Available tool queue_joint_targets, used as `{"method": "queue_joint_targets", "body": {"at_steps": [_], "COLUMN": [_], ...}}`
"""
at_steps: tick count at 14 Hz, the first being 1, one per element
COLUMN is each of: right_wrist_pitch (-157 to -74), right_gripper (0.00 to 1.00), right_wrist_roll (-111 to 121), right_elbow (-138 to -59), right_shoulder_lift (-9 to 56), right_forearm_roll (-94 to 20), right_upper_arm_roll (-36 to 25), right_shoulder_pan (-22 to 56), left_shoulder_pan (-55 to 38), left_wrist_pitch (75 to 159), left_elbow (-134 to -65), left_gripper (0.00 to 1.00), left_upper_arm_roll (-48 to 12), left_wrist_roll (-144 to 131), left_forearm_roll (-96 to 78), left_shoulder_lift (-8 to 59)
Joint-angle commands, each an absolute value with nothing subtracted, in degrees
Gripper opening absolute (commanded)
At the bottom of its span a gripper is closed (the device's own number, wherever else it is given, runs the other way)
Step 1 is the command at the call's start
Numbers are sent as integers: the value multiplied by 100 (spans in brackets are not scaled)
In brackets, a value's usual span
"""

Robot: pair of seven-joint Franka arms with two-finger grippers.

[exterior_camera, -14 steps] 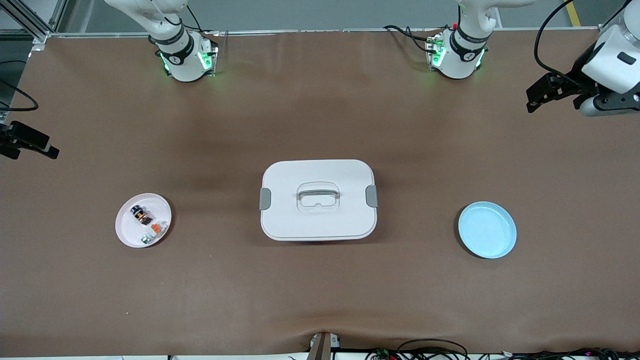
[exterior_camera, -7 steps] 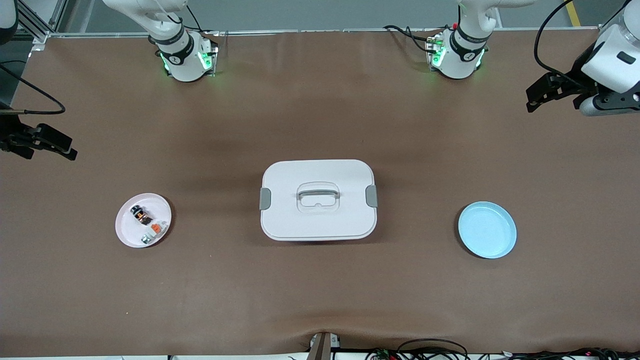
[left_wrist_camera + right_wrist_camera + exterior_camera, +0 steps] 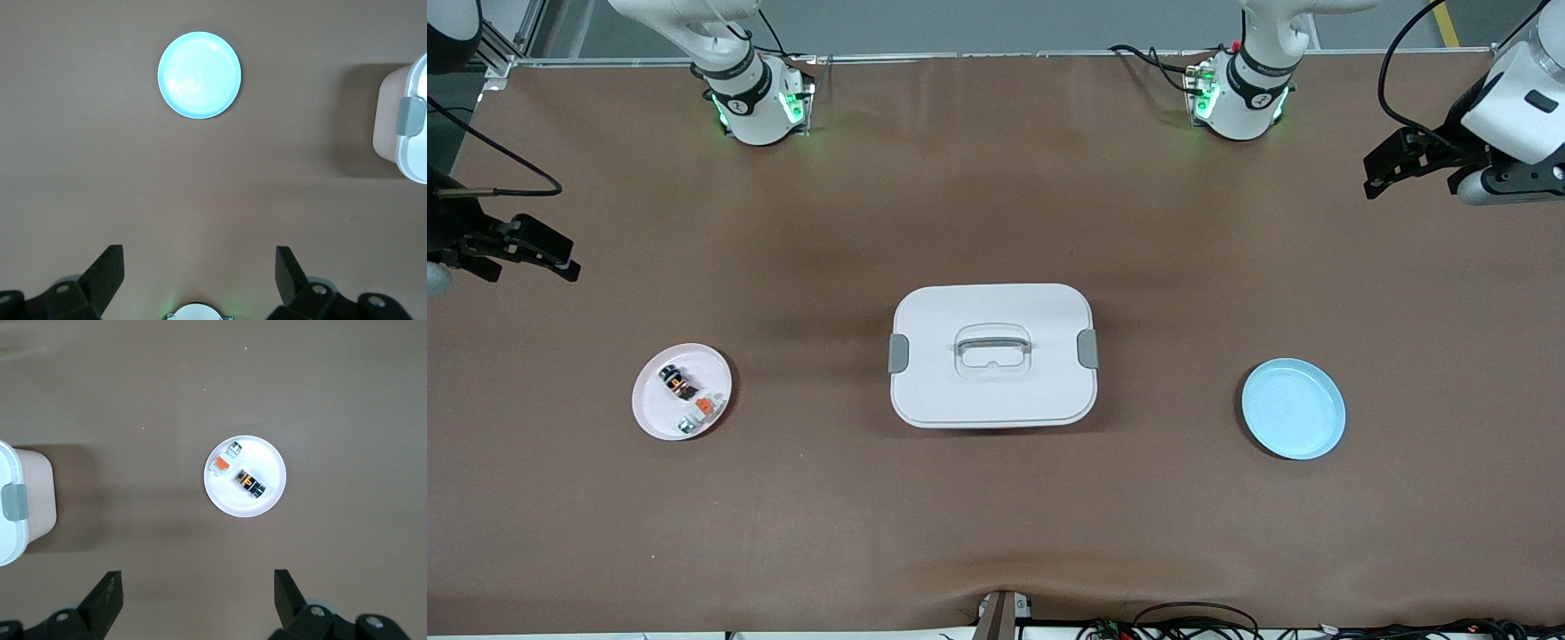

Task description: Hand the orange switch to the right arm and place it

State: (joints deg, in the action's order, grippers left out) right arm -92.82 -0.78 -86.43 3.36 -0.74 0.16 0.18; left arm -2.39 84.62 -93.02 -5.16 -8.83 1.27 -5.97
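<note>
**Brown bench, two plates, one box**

Front view: the bench [image 3: 996, 533] carries one white lidded box [image 3: 993, 355] at centre, one blue plate [image 3: 1293, 408] lower right, one pink plate [image 3: 682, 391] lower left. The orange switch [image 3: 679, 381] lies there, long axis diagonal. The right tool [image 3: 547, 253], spread wide, has slid inward from the edge.

Left wrist view: left tool [image 3: 200, 267] wide apart.

Right wrist view: switch [image 3: 249, 483] on the plate, centre frame.

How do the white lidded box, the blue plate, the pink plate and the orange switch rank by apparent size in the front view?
1. White lidded box, clearly the largest.
2. Blue plate and pink plate: they look nearly alike, so I do not rank them.
3. Orange switch, by far the smallest, lying on the pink plate.
</note>
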Motion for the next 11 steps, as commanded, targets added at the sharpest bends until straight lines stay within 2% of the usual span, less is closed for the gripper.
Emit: {"method": "queue_joint_targets", "body": {"at_steps": [1, 11], "right_wrist_pitch": [-9237, -9185], "right_gripper": [100, 100], "right_wrist_roll": [-193, 26], "right_elbow": [-8666, -8666], "right_shoulder_lift": [246, 255], "right_forearm_roll": [88, 88], "right_upper_arm_roll": [-9, -70], "right_shoulder_pan": [123, -35], "left_shoulder_pan": [-193, -202], "left_wrist_pitch": [8446, 8394], "left_elbow": [-9413, -9378], "left_gripper": [100, 100], "left_upper_arm_roll": [-527, -519], "left_wrist_roll": [-747, -756], "left_forearm_roll": [123, 123], "left_shoulder_lift": [-747, -782]}}
